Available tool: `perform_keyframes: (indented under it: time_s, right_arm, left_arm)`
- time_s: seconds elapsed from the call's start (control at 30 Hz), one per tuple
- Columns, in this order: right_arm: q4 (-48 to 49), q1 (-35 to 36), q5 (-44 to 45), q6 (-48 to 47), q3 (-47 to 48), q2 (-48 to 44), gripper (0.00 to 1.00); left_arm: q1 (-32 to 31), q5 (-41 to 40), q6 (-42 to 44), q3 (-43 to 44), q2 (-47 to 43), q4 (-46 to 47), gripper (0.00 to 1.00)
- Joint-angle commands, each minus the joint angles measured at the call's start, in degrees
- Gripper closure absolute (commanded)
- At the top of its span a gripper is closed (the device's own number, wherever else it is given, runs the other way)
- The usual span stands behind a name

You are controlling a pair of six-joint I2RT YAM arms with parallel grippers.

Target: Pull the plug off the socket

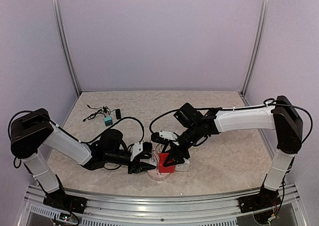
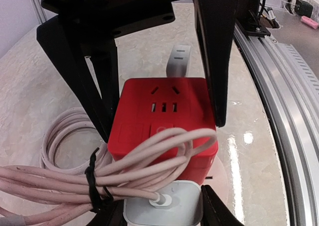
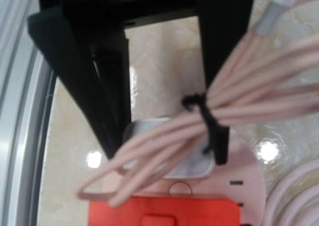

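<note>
The socket (image 2: 164, 121), a bright red cube, stands on a pale round base (image 3: 249, 181) near the table's front edge (image 1: 166, 163). A white plug (image 2: 162, 206) sits at its left side, seen from behind in the right wrist view (image 3: 169, 151). A bundle of pale pink cable (image 2: 149, 164) tied with a black strap (image 2: 94, 186) runs from the plug over the cube. My left gripper (image 2: 163, 131) comes from the left (image 1: 151, 161), its fingers against both sides of the plug. My right gripper (image 3: 167, 156) reaches in from the right (image 1: 173, 159), shut on the socket.
More pink cable lies coiled behind the cube (image 2: 60, 141). A white flat piece (image 2: 179, 60) lies right of the cube. A small teal block with black wires (image 1: 107, 120) is at the back left. The aluminium rail (image 2: 279, 111) runs along the near edge.
</note>
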Motion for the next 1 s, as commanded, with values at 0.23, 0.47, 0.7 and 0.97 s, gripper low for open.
perform_keyframes:
  time_s: [0.23,0.47,0.7,0.97]
  right_arm:
    - [-7.18,1.59,3.71,-0.27,-0.54,4.70,0.86]
    - [-7.13,1.71,4.70,0.08,-0.75,5.00,0.88]
    - [-7.28,1.80,5.01,0.21,-0.66,5.29,0.89]
    - [-7.54,1.86,5.51,0.34,-0.39,5.81,0.90]
  left_arm:
    - [0.47,3.64,-2.13,-1.86,-5.36,5.34,0.76]
    - [-1.80,2.34,-0.89,0.13,-4.48,4.86,0.79]
    - [-1.04,1.34,-1.11,-1.63,-5.96,6.06,0.82]
    - [-3.52,1.08,0.13,2.13,-5.53,2.23,0.83]
